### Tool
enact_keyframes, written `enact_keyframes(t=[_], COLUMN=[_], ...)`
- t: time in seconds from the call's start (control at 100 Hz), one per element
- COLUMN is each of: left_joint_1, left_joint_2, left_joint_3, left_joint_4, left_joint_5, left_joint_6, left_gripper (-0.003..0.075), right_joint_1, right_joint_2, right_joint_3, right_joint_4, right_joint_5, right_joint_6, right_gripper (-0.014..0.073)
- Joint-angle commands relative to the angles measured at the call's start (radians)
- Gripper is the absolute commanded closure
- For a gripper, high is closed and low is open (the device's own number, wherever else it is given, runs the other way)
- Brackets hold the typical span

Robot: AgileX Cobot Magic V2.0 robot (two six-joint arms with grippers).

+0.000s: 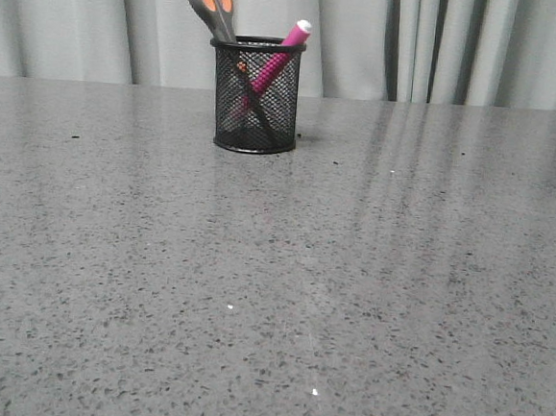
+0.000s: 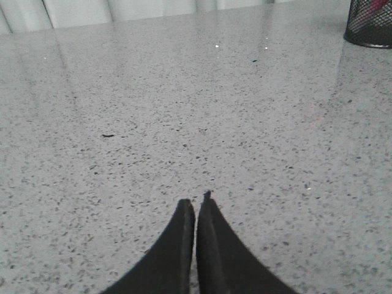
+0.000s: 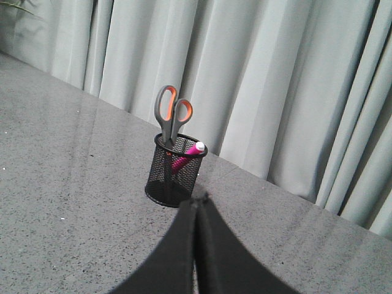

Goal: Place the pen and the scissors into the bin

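Observation:
The black mesh bin (image 1: 257,96) stands upright at the back of the table. The scissors (image 1: 210,0) stand in it, handles up with orange-lined loops. The pink pen (image 1: 280,54) leans in it, white tip above the rim. Neither gripper shows in the front view. My left gripper (image 2: 196,202) is shut and empty over bare table, with the bin (image 2: 369,24) far off at the frame's corner. My right gripper (image 3: 197,201) is shut and empty, a short way from the bin (image 3: 174,171), where the scissors (image 3: 171,113) and pen (image 3: 187,154) also show.
The grey speckled table (image 1: 350,272) stretches wide around the bin. Pale curtains (image 1: 445,43) hang right behind the table's far edge. A few small specks lie on the surface.

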State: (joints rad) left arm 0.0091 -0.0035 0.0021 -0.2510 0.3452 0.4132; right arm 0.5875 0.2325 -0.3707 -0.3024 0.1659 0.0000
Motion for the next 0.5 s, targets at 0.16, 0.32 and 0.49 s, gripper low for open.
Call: enact_keyframes(t=[0.16, 0.32, 0.49], left_joint_1=[0.003, 0.003, 0.003], left_joint_2=[-0.034, -0.034, -0.034], left_joint_3=[0.043, 0.043, 0.043], left_joint_4=[0.243, 0.119, 0.09], left_joint_5=[-0.043, -0.043, -0.043], left_joint_6=[-0.01, -0.01, -0.01], left_gripper=[0.0739, 0.0739, 0.0739], right_joint_1=[0.0, 0.0, 0.0], right_joint_2=[0.007, 0.007, 0.007], right_joint_3=[-0.024, -0.024, -0.024], right_joint_4=[-0.013, -0.013, -0.013], right_joint_5=[-0.074, -0.074, -0.074], right_joint_6=[0.0, 0.0, 0.0], right_gripper=[0.0662, 0.0662, 0.0662])
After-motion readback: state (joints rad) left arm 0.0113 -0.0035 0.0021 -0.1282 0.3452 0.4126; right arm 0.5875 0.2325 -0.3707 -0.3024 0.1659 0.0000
